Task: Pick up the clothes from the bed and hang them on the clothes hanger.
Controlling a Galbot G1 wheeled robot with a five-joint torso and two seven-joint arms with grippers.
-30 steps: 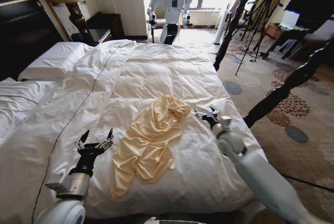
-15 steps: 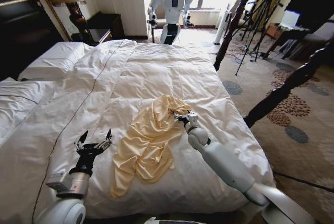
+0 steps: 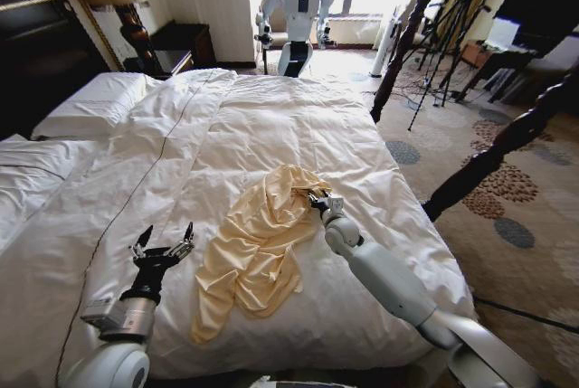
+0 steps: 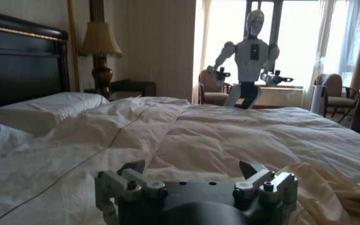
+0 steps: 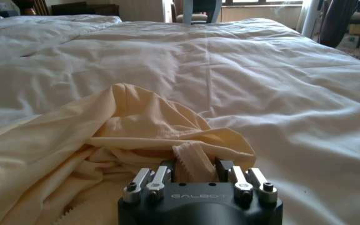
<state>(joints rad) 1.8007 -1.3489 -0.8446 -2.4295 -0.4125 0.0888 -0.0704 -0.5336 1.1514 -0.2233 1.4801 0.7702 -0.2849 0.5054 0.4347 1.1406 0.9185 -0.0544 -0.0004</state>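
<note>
Right wrist view shows the right gripper (image 5: 194, 174) partly open around a thin ribbed fold of the pale yellow-cream long-sleeved top (image 3: 258, 243), which lies crumpled on the rumpled white duvet (image 3: 298, 126) of the large dark-posted bed (image 3: 380, 302). So thin a fold of soft fabric could slip free on lifting, or drag duvet up with it. The left gripper (image 3: 164, 243) hovers spread open just beside the top's lower part

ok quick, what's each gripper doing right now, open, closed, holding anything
Left gripper: open, empty, over the duvet beside the clothes.
Right gripper: partly open around a ribbed fold of the clothes at their upper end.
</note>
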